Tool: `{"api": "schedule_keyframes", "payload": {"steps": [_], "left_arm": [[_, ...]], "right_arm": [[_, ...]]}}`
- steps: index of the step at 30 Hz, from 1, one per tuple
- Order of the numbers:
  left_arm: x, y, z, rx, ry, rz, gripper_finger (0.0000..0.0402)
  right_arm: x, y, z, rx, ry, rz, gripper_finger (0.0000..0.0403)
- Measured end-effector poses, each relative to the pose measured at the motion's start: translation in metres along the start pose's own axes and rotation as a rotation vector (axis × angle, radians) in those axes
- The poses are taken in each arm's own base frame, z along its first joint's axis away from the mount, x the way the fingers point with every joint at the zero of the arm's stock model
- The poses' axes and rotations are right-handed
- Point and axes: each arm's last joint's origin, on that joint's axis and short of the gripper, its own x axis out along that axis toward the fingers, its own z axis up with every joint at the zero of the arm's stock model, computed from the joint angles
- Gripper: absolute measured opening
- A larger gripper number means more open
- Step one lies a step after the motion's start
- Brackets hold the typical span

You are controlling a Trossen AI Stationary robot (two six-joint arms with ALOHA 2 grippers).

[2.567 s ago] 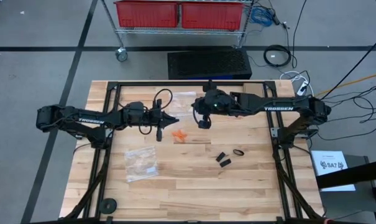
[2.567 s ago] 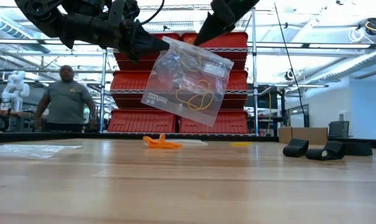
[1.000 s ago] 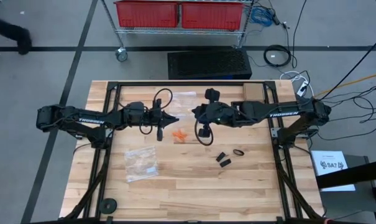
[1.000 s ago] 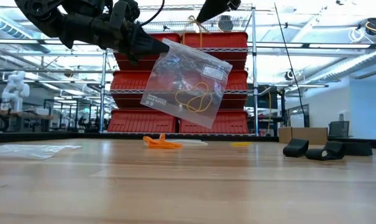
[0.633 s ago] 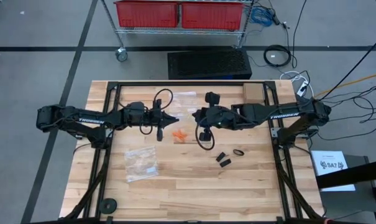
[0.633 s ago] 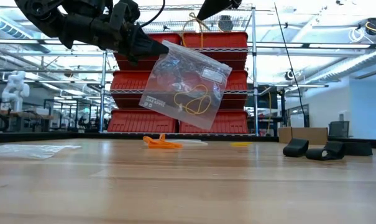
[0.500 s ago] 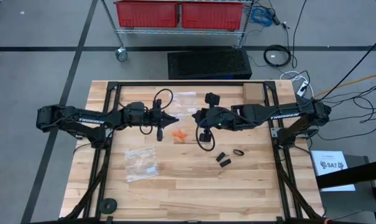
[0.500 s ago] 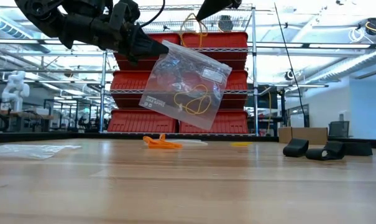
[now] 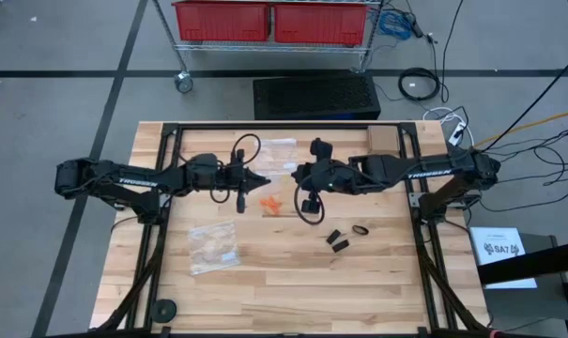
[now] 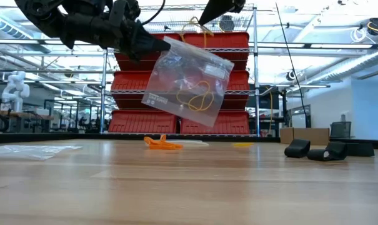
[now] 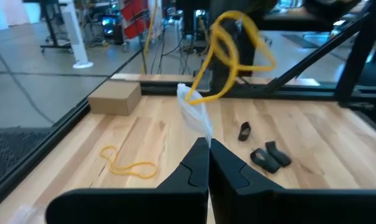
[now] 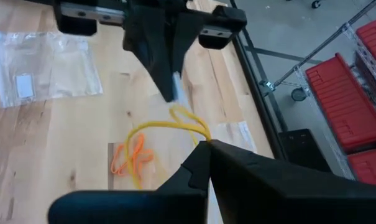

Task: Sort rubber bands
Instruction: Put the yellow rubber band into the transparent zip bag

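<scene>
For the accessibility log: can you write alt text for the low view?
The left gripper hangs a clear zip bag by its corner above the table, while the right gripper pinches a yellow rubber band above it. Orange bands and black bands lie on the wood.

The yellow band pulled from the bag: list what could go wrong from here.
1. The right hand pinches only a thin strand of the yellow band; it may slip and snap back.
2. The left hand grips the clear bag by one corner, tilted in the air, so the bands inside might spill out.
</scene>
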Motion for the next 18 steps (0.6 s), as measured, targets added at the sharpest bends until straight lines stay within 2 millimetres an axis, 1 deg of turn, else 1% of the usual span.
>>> {"api": "schedule_keyframes", "payload": {"steps": [10, 18], "left_arm": [[0.001, -0.006, 0.001, 0.012, -0.008, -0.035, 0.0], [0.001, -0.007, 0.001, 0.03, -0.012, -0.042, 0.0]], "right_arm": [[0.006, -0.014, -0.002, 0.011, 0.017, -0.023, 0.0], [0.007, -0.017, -0.003, 0.007, 0.019, -0.024, 0.0]]}}
